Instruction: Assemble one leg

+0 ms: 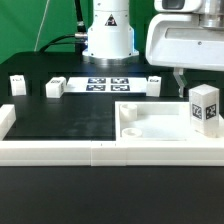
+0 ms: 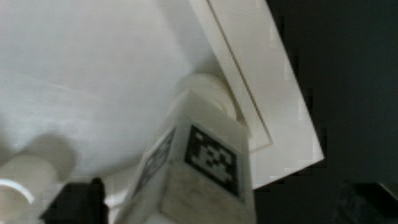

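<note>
From my remote seat, the leg (image 1: 205, 108) stands upright at the right edge of the exterior frame. It sits on the near right corner of the big white panel (image 1: 160, 128), with its black-and-white tag facing the camera. The end effector (image 1: 182, 82) hangs in the upper right of that frame under its bulky white housing. One thin finger shows just beside the leg, toward the exterior view's left and a little higher. The fingers are spread. The wrist view has the leg (image 2: 199, 165) at its lower middle, tag showing, close against the raised edge of the panel (image 2: 89, 70); dark blurred shapes flank it. Around the work, the marker board (image 1: 108, 84) lies flat at the upper middle of the exterior frame, in front of the arm base (image 1: 108, 35). Three small white blocks stand along the back of the dark surface (image 1: 70, 115): one (image 1: 18, 85) at the far left, one (image 1: 55, 88) nearer the marker board, and one (image 1: 152, 82) just beside the board, close to the end effector's finger. A white rail (image 1: 100, 152) runs across the front, touching the panel's near edge.
</note>
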`<action>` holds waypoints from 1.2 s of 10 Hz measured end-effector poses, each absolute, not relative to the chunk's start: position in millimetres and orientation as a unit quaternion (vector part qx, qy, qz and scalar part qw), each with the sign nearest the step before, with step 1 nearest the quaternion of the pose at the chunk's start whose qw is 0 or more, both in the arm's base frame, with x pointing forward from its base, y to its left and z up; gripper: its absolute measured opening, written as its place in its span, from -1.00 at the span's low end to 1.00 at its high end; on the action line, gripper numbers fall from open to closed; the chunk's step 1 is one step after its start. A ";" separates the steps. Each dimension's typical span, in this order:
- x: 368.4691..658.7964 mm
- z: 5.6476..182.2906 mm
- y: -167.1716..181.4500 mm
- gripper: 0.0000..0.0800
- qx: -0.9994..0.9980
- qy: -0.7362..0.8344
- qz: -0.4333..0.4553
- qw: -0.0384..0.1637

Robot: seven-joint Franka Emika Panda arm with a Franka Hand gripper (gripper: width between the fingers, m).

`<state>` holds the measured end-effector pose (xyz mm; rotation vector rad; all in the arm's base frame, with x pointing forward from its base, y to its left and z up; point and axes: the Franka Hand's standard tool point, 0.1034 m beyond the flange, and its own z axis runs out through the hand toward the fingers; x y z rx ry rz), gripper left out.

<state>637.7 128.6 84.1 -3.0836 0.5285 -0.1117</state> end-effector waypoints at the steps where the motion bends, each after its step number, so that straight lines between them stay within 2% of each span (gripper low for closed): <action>1: 637.5 84.2 130.1 0.62 -0.990 0.136 -0.036 0.004; 5: 626.1 81.1 130.3 0.62 -0.997 -0.069 -0.037 -0.006; 8: 619.8 79.1 134.7 0.62 -0.994 -0.108 -0.034 -0.005; 9: 619.7 78.3 134.0 0.30 -0.994 -0.107 -0.034 -0.005; 10: 619.6 78.0 133.7 0.30 -0.994 -0.107 -0.034 -0.005; 11: 620.1 78.1 131.8 -0.06 -0.994 -0.106 -0.034 -0.006; 12: 620.9 78.2 128.8 -0.26 -0.994 -0.105 -0.034 -0.008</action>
